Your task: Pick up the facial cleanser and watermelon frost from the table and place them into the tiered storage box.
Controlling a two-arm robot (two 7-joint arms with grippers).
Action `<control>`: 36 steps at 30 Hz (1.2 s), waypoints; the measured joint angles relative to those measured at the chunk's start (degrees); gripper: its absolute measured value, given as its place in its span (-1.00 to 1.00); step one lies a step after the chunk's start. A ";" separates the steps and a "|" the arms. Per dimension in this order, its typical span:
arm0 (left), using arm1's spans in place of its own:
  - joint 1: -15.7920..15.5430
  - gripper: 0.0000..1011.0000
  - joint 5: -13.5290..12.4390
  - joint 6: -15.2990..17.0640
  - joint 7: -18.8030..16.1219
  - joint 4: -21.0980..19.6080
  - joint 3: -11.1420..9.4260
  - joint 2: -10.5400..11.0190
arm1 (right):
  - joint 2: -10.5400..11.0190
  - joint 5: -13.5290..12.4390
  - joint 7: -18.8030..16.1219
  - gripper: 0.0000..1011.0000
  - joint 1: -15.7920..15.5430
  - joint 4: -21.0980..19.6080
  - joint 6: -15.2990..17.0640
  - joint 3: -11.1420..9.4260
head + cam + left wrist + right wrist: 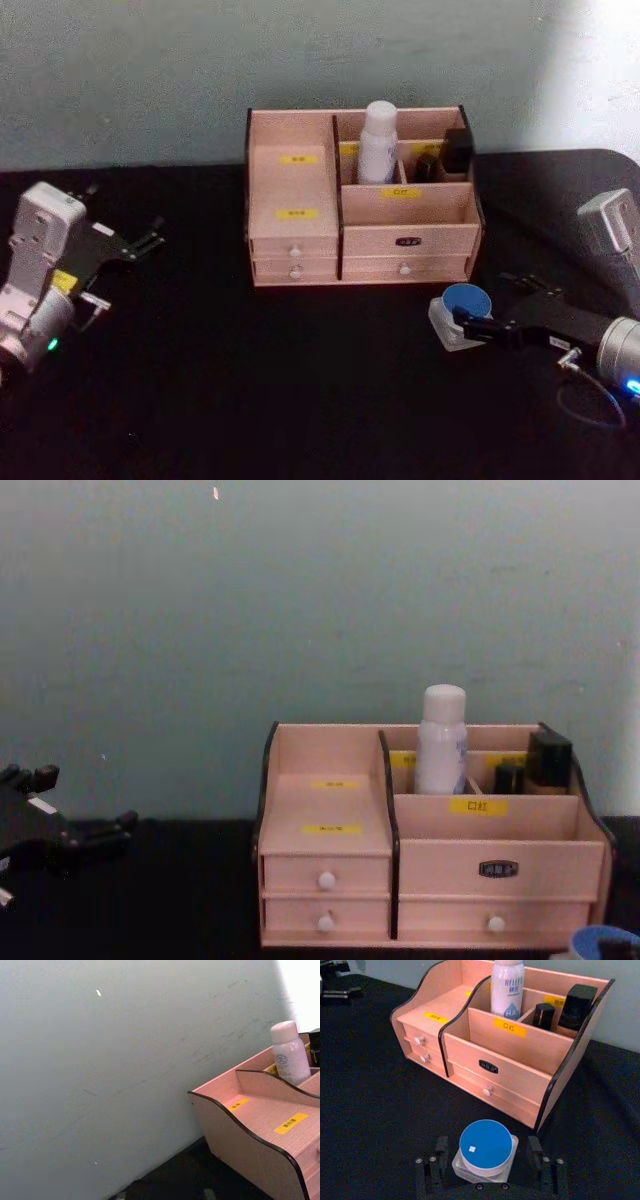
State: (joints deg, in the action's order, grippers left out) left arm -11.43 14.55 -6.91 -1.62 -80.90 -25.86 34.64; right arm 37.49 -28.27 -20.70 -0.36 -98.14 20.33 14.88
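Right end effector (487, 1156) low over the black desk (300, 390), in front of the tiered storage box's (405, 241) right end. Fingers (440, 1152) spread, one on each side of the watermelon frost (485, 1144), a small clear jar with a blue lid. A thin gap shows on both sides, so no pinch. The jar stands on the desk, near the box but apart from it. The chest view cuts it off at the lower right corner, leaving just a blue rim.

Facial cleanser (378, 140), a white bottle, stands upright in a rear compartment of the box, its lower part hidden behind the divider. Two dark containers (544, 1015) (577, 1005) sit in the rear compartments to its right, their bases hidden. What they are is hard to tell. Yellow label print is too small to read.

Left end effector (135, 240) over the desk's left side, well apart from the box, spread and holding nothing.
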 joint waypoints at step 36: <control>0.00 0.98 0.00 0.00 0.00 0.00 0.00 0.00 | -0.66 0.58 -1.18 0.98 3.58 4.87 0.16 3.44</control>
State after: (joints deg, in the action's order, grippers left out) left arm -11.43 14.55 -6.91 -1.62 -80.90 -25.86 34.65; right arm 36.82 -27.69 -21.88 3.21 -93.28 20.49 18.32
